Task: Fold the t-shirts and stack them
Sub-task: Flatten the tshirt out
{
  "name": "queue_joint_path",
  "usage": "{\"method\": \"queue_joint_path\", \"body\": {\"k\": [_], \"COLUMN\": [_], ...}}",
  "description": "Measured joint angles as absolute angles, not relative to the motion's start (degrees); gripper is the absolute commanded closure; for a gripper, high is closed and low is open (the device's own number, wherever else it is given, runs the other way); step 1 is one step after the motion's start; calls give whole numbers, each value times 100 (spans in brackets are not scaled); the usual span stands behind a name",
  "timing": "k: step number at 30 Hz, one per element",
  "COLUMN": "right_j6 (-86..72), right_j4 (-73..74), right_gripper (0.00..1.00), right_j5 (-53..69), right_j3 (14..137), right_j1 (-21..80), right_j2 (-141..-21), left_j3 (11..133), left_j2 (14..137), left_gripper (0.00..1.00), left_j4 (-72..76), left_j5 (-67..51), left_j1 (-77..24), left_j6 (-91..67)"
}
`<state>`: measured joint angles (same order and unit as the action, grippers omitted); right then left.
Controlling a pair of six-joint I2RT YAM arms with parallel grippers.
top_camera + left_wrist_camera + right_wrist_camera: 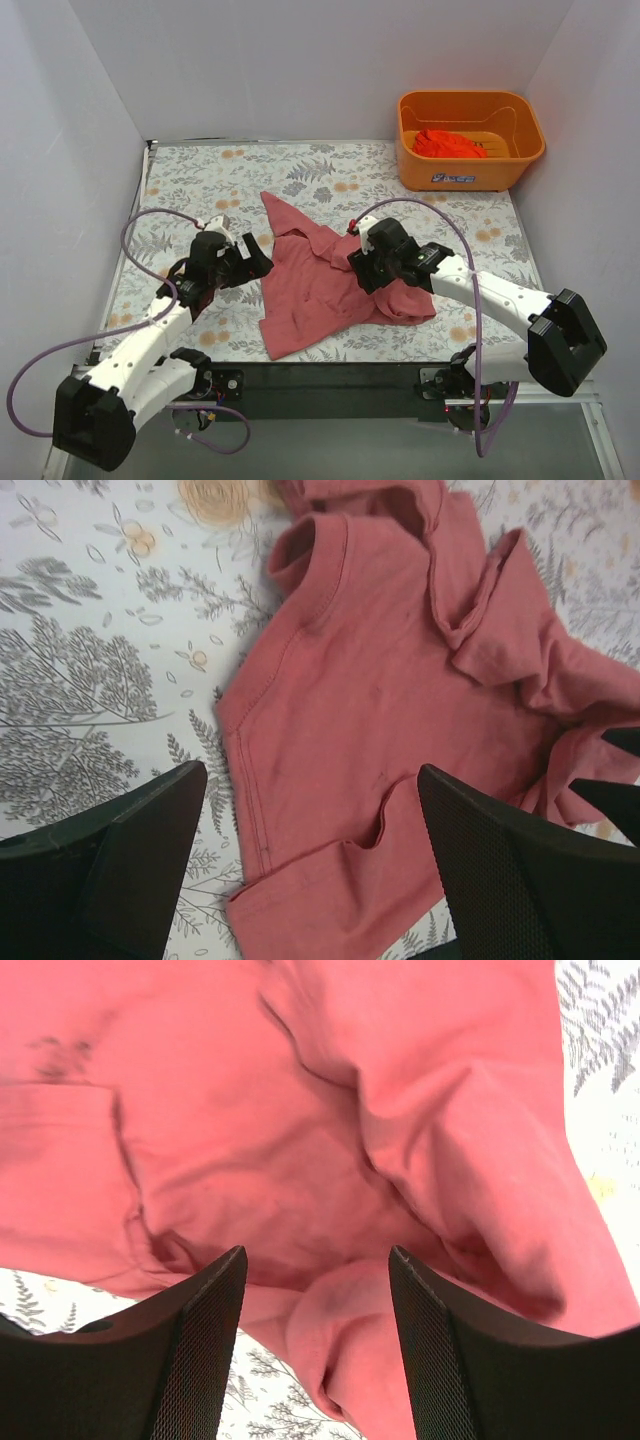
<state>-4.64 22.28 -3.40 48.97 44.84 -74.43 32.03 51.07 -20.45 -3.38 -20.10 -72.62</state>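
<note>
A dusty pink-red t-shirt [315, 285] lies crumpled in the middle of the flowered table. It shows in the left wrist view [400, 710] and fills the right wrist view [320, 1130]. My left gripper [262, 264] is open at the shirt's left edge, jaws spread over a sleeve hem [320, 880]. My right gripper [362, 272] is open, low over the shirt's right side, with a fold of cloth [335, 1320] between its fingers. A brighter orange-red t-shirt [448, 144] lies bunched in the orange basket.
The orange plastic basket [470, 172] stands at the back right corner. White walls close the table on three sides. The patterned tablecloth [200, 180] covers the surface. Purple cables loop off both arms.
</note>
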Motion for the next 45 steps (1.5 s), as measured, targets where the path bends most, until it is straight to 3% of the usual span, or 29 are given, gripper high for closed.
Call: {"method": "queue_joint_path", "body": {"k": [4,7,11,16,19,27,38,42,45], "right_j6": [-552,-589,-607,-639,-690,-864,-1387,-1330,-1085], "right_j4": [2259,2259,2171,1992,1955,1940,1761,1542,1385], "right_gripper": [36,36,39,42,47,47,44,40,41], "right_j5": [-390,-357,-141,178,169,-473,-631,235,556], "right_j3": [4665,4580,4578,4611,4619,4486,4139,4038,4062], "right_j1": [4235,4069,3992,3992,3986,2921,-414,-84,943], "right_j2": [-7437,-7437,-7441,-7728,-8018,-8058,-7098,-6681,-6571], "left_j3": [3341,3557,3953,4407,4442,4412,4270,4224,4154], "left_j2": [5916,6528,7264,8285,8698,8886,8952,8912,8827], "left_gripper": [19,32,40,72,80,86,87,87,87], "left_j4": [-2099,-2095,-2012,-1776,-1765,-1728,-1411,-1387,-1396], "left_j5": [-519,-517,-489,-419,-274,-165,-714,-711,-705], "left_j1": [-2204,-2475,-2862,-3085,-3087,-2873,-2362,-2314,-2163], "left_j6": [-7413,-7505,-7647,-7900,-8071,-8517,-8709,-8726,-8726]}}
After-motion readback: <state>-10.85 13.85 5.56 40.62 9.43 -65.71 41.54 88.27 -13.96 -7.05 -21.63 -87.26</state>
